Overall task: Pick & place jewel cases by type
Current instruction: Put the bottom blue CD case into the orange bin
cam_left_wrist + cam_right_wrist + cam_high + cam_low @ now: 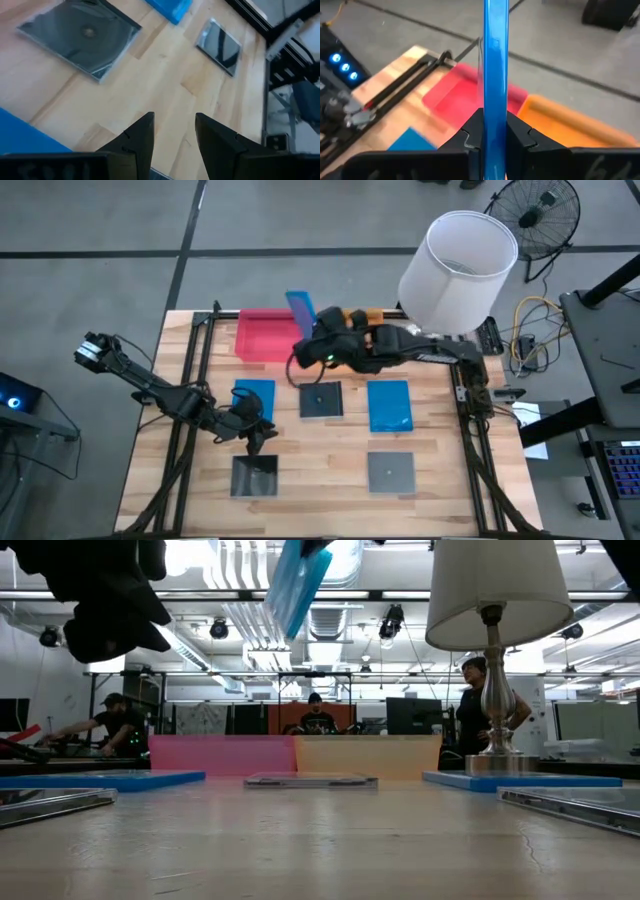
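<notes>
Above the pink tray and orange tray, my right gripper clamps a blue case on edge, lifted off the table. Near the table's left side, my left gripper hovers with fingers apart, holding nothing, just beside another blue case and above a dark case.

The right arm is reaching in from the right edge of the worktop toward the far middle, its hand raised and its two fingers pressing tight on a blue jewel case standing on edge. The left arm is stretching from the left side, elbow bent, its hand hanging low with fingers parted and gripping nothing.
</notes>
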Controlling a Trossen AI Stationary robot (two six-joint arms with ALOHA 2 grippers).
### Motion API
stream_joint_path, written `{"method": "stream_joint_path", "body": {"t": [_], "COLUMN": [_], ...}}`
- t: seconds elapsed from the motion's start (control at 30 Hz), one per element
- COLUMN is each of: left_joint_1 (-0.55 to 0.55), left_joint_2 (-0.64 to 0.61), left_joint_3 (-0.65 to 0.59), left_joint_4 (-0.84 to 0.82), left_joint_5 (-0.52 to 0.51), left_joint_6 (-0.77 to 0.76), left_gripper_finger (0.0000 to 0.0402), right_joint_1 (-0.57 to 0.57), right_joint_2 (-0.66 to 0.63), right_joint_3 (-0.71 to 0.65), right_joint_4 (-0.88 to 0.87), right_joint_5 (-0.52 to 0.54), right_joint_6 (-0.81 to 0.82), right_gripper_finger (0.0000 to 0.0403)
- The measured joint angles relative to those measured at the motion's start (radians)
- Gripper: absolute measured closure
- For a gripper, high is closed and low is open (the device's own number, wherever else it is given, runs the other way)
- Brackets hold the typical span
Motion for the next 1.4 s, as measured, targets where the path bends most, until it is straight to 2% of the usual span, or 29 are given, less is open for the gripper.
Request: {"method": "stream_joint_path", "body": {"t": [0.47, 0.97, 1.23, 1.4], "left_joint_1": [0.000, 0.000, 0.000, 0.000], "left_joint_2": [-0.065, -0.131, -0.188, -0.240], "left_joint_3": [0.000, -0.005, -0.005, -0.006], "left_joint_4": [0.012, 0.010, -0.007, -0.048], "left_joint_5": [0.024, 0.097, 0.116, 0.097], "left_joint_6": [0.107, 0.185, 0.213, 0.235], "left_gripper_finger": [0.0276, 0.0276, 0.0276, 0.0276], "right_joint_1": [0.079, 0.135, 0.141, 0.129], "right_joint_2": [0.132, 0.245, 0.306, 0.319], "right_joint_3": [-0.003, -0.007, -0.007, -0.009], "right_joint_4": [0.015, 0.125, 0.260, 0.334], "right_joint_5": [-0.028, -0.031, -0.077, -0.117], "right_joint_6": [0.193, 0.363, 0.366, 0.297], "right_gripper_finger": [0.0374, 0.0374, 0.0374, 0.0374]}}
